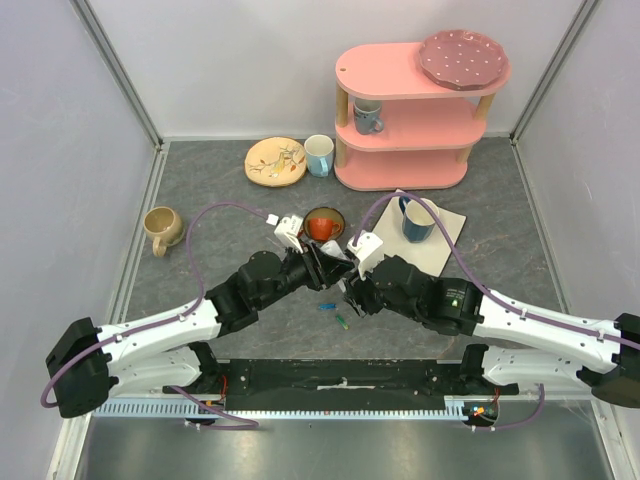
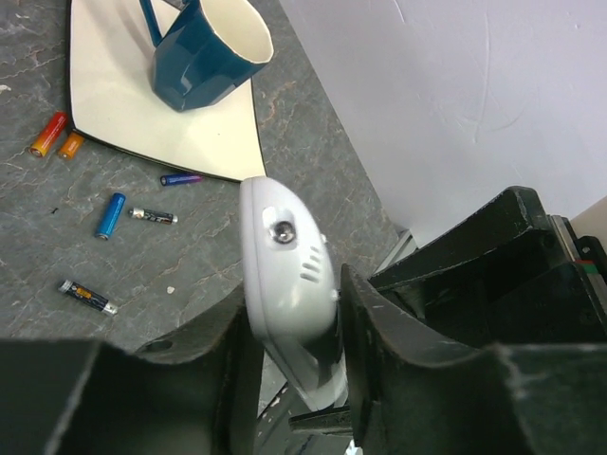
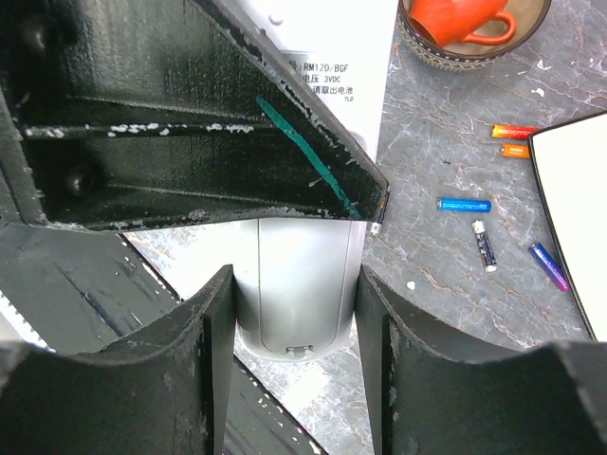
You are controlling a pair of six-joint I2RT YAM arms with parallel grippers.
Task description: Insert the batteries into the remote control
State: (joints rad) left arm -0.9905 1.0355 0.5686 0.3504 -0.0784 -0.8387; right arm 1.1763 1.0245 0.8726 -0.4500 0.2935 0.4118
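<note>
Left gripper (image 2: 294, 301): clamped on remote control (image 2: 285, 251), lower centre.
Right gripper (image 3: 295, 282): clamped on same remote control, lower centre.
Batteries (image 3: 465, 204): loose on table (image 3: 427, 142), near the centre.

Grey table (image 1: 500, 200), scattered batteries (image 2: 111, 215), white plate (image 2: 104, 85)

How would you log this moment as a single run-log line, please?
left gripper: shut on remote control | right gripper: shut on remote control | batteries: loose on table
</note>
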